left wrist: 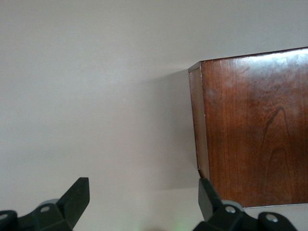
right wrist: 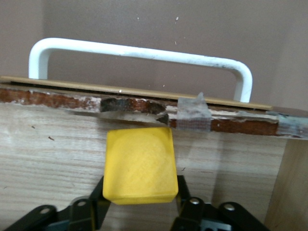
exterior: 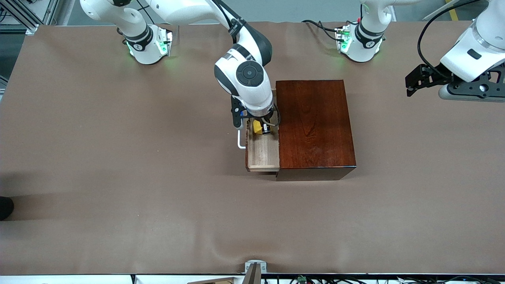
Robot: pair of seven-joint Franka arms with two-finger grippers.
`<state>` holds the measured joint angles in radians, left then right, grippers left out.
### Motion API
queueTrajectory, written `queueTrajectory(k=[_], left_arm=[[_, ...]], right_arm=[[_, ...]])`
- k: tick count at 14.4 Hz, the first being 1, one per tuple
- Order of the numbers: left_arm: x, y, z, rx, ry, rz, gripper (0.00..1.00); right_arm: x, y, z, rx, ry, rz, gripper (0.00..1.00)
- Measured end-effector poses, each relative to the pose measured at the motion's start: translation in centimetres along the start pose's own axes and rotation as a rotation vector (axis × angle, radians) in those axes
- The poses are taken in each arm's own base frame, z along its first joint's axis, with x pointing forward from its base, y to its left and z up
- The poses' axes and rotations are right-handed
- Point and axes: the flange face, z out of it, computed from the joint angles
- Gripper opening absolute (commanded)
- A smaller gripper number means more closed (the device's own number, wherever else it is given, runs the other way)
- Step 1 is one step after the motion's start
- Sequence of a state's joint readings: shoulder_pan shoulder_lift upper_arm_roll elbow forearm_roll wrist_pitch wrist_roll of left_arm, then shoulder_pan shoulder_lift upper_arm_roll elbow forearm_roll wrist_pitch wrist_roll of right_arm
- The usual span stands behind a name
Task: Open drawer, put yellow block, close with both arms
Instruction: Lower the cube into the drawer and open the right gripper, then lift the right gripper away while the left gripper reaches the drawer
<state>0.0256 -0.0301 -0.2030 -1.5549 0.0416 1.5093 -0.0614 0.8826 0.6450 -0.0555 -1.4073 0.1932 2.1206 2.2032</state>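
The drawer point(exterior: 262, 153) stands pulled out of the reddish-brown wooden box point(exterior: 313, 126) toward the right arm's end of the table, its white handle point(exterior: 239, 142) outermost. My right gripper point(exterior: 262, 128) reaches down into the pale wood tray. Its fingers point(right wrist: 98, 195) lie against two sides of the yellow block point(right wrist: 139, 166), low in the tray just inside the drawer's front with the white handle point(right wrist: 139, 52). My left gripper point(exterior: 411, 85) hangs open and empty over the table at the left arm's end, beside the box point(left wrist: 255, 130).
Brown cloth point(exterior: 118, 177) covers the whole table. The two green-lit arm bases point(exterior: 152, 45) point(exterior: 357, 41) stand along the edge farthest from the front camera. A small metal bracket point(exterior: 255, 268) sits at the table's nearest edge.
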Motion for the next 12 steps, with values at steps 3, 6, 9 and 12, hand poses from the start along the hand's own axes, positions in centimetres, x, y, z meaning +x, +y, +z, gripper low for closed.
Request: queueTrajectory(k=[3,6,9,12], left_arm=[[0.0,0.0,0.0,0.000,0.000,-0.001,1.00],[0.0,0.0,0.0,0.000,0.000,-0.001,1.00],[0.0,0.0,0.0,0.000,0.000,-0.001,1.00],[0.0,0.2,-0.1,0.000,0.002,-0.037,1.00]], right_arm=[[0.2,0.1,0.1,-0.018,0.014,0.001,1.00],[0.4,-0.2,-1.0,-0.028,0.021,0.006,1.00],[1.9,-1.9,-3.6,-0.054,0.036,0.029,1.00],[3.1,-3.3,-6.3,-0.058,0.034,0.037,1.00]])
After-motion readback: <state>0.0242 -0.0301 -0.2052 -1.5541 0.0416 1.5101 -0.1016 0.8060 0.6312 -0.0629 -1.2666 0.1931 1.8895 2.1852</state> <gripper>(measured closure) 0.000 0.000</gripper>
